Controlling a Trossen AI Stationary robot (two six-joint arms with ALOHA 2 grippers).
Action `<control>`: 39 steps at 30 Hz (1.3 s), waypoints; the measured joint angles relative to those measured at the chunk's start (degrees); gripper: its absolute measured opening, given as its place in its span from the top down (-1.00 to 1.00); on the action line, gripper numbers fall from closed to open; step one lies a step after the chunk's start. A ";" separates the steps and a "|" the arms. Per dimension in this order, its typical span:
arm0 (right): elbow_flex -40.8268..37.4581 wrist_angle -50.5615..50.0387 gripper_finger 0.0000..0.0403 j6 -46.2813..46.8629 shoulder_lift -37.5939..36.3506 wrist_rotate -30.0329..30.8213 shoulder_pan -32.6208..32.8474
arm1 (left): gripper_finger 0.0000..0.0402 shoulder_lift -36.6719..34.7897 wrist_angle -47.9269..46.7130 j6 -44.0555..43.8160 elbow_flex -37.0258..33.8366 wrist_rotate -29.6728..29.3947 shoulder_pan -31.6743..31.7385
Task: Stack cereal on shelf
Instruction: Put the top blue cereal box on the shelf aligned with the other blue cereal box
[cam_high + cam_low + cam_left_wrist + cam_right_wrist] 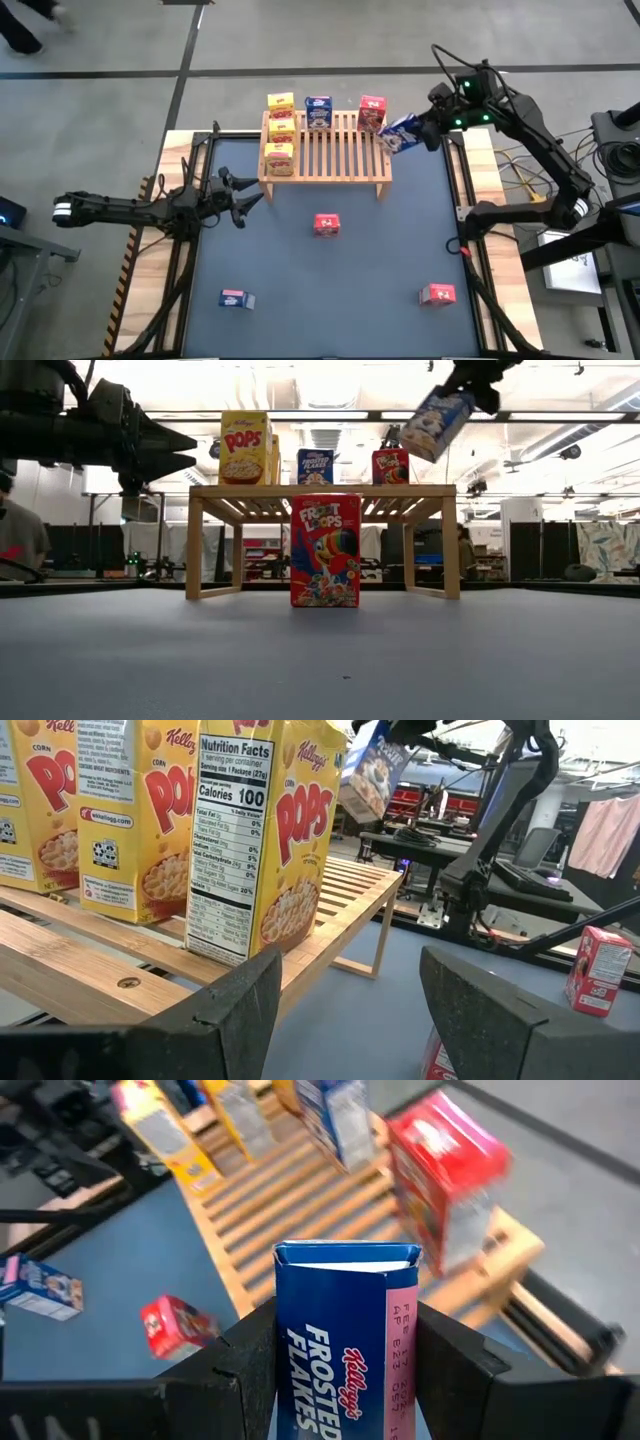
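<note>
The light-wood shelf [325, 150] stands at the table's far middle. On it stand three yellow cereal boxes [281, 128] in a row at its left end, a blue box [318, 110] and a red box [372, 112] along its far edge. My right gripper [415, 130] is shut on another blue box [401, 133], in the air by the shelf's right end; the low view shows this box [437, 422] higher than the shelf top. My left gripper [235, 198] is open and empty, just left of the shelf's near left leg, close to the yellow boxes [265, 830]. My right gripper pinches the blue Frosted Flakes box between its two fingers [240, 1370], one on each of two opposite sides [290, 1350]. The fingers come from above and from the table's right, slanting down. The box is lifted clear, tilted, hanging below the gripper [465, 380].
A red box [326, 224] stands on the table in front of the shelf. A blue box [236, 298] lies near the front left and a red box [438, 294] near the front right. The dark mat [330, 290] between them is bare.
</note>
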 joint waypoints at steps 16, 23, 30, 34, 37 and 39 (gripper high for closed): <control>0.85 17.85 0.12 -2.05 9.97 0.04 12.77 | -0.11 0.50 -0.02 0.00 0.00 0.00 -0.02; 5.45 20.54 0.12 -3.81 18.63 0.32 15.63 | -0.11 1.42 -0.07 0.00 0.00 0.00 0.00; 15.05 19.15 0.12 -6.05 28.48 0.48 17.57 | -0.11 1.77 -0.03 0.00 0.00 0.00 0.00; 23.19 13.56 0.12 -8.01 34.19 0.49 17.85 | -0.11 1.77 -0.02 0.00 0.00 0.00 0.00; 28.82 7.54 0.12 -9.51 38.48 1.34 18.09 | -0.11 1.77 -0.02 0.02 0.00 0.00 0.00; 32.08 3.22 0.12 -11.10 40.92 4.45 18.61 | -0.11 1.77 -0.02 0.02 0.00 0.00 0.00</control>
